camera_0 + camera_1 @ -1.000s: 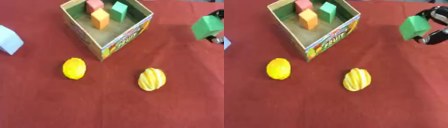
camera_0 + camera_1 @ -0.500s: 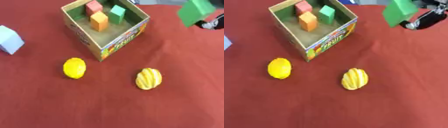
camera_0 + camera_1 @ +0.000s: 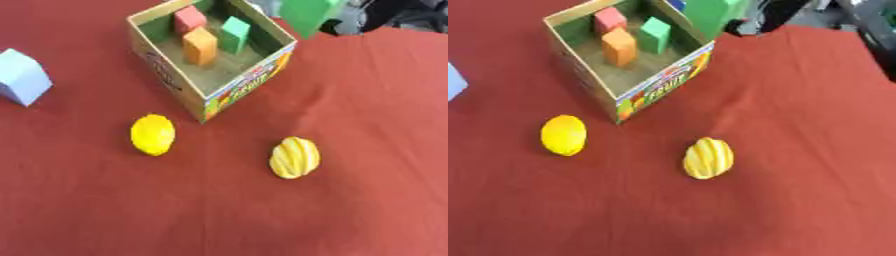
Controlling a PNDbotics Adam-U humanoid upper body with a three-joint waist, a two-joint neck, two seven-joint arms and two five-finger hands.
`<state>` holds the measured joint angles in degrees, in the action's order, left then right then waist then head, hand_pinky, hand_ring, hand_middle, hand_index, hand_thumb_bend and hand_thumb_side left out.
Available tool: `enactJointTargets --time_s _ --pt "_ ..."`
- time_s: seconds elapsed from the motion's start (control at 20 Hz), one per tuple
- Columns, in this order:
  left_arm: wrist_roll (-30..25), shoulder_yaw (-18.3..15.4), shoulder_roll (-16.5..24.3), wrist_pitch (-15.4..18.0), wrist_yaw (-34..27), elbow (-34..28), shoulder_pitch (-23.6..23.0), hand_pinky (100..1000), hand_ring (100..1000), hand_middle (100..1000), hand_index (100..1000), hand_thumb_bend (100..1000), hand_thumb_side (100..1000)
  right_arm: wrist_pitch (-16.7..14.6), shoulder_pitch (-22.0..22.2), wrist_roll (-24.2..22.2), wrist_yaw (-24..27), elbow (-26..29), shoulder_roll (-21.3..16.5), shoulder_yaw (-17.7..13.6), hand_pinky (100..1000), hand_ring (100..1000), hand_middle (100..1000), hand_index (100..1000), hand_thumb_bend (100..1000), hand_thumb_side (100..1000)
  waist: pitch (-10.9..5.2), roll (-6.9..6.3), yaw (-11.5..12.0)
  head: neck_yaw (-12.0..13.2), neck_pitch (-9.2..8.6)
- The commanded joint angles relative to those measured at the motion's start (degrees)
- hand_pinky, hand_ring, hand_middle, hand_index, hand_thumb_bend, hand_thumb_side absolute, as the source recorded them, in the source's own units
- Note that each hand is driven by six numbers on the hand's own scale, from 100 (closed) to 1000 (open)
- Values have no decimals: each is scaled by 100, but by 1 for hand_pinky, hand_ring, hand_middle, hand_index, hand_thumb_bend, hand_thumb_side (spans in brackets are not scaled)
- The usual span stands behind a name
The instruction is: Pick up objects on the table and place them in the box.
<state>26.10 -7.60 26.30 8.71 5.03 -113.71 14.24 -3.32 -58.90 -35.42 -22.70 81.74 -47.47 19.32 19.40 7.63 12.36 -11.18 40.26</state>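
Observation:
My right hand (image 3: 372, 17) comes in from the upper right and is shut on a large green block (image 3: 308, 15), holding it in the air just beyond the far right corner of the cardboard fruit box (image 3: 249, 85). Inside the box stand a red block (image 3: 190, 18), an orange block (image 3: 200, 46) and a smaller green block (image 3: 234, 34). On the red cloth in front of the box lie a yellow lemon (image 3: 152, 134) and a yellow ribbed fruit (image 3: 295, 157). A pale blue block (image 3: 21, 76) sits at the far left. My left hand shows in neither view.
A red cloth (image 3: 367, 125) covers the table. Its far edge runs along the top right, with grey floor and dark shapes beyond it (image 3: 859, 15). A bit of blue shows behind the box's far wall (image 3: 677, 4).
My right hand has carried the large green block up and to the left, from the right side of the table towards the box. The camera has also tilted.

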Motion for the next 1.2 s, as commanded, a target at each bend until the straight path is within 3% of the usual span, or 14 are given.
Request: enactJointTargets --time_s 0.05,0.4,0.55,0.65,0.75,1.2 --pt "-35 6 176 19 -3 -88 79 757 568 557 816 100 506 -27 -302 16 -343 -528 343 7 837 750 599 709 100 122 -110 -22 45 -83 -17" --pt "-59 25 159 33 -44 -88 149 757 567 556 816 100 510 -101 -562 211 -817 -1237 905 13 837 773 621 736 100 122 -20 16 177 -154 -56" --pt "-72 31 155 35 -55 -88 175 757 567 556 816 100 509 -162 -585 241 -934 -1393 1045 45 851 824 689 789 100 132 4 21 205 -156 -57" --pt "-75 31 153 33 -60 -88 183 757 567 556 816 100 510 -240 -590 227 -973 -1439 1100 77 875 888 774 852 100 168 12 19 215 -152 -47" --pt "-80 32 151 32 -63 -88 187 757 567 556 815 100 510 -348 -598 132 -1011 -1442 1134 114 911 949 841 890 152 141 13 19 218 -141 -32" --pt "-102 37 144 29 -72 -88 194 758 568 558 816 100 509 -432 -631 -249 -1238 -1365 1141 56 922 971 881 916 238 100 -47 25 172 -81 15"
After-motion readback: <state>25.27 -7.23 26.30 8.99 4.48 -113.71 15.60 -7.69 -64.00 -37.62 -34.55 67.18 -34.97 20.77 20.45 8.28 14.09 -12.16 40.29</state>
